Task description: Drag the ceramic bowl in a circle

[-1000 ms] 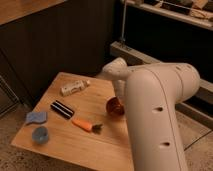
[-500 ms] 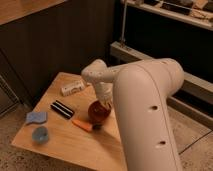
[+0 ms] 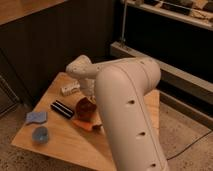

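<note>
I see the claw (image 3: 89,98) closed at the far rim of the ceramic bowl (image 3: 84,109), but I cannot tell if it pinches the rim. The bowl is near the middle of the tabletop (image 3: 60,147). The carrot (image 3: 84,125) lies just beside it, toward the near edge.

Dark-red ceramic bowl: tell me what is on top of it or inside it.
The robot's gripper sits on the glossy dark-red ceramic bowl at its rear rim. The white arm covers much of the inside, so any contents cannot be seen.
</note>
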Controlling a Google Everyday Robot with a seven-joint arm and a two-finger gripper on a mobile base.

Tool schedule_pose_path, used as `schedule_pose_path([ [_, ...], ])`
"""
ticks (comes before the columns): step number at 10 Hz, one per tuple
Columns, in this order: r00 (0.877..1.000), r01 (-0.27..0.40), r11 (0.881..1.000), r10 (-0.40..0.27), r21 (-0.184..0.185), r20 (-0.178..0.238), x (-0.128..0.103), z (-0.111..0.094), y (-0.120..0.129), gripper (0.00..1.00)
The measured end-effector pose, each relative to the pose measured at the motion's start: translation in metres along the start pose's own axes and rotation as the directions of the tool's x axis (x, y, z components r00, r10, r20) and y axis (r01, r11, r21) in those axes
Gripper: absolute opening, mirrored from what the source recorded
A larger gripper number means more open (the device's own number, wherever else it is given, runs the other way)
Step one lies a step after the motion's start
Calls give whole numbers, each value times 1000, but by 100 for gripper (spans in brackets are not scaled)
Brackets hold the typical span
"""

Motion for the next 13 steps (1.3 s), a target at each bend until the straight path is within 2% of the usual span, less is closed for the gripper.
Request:
schedule_pose_path([
  [2,1000,-12,1000,12,4,8,-25,3,-6,0],
  [3,999,-32,999,32,11,16,-42,6,-17,0],
  [8,995,-84,995,82,47,58,-96,10,-52,0],
  [10,987,-162,983,159,90,37,-90,19,-103,0],
  [11,978,-210,971,210,113,12,-75,26,-131,0],
  [12,962,-268,953,273,139,-19,-52,34,-165,0],
  [13,937,-331,929,344,165,-57,-20,45,-199,0],
])
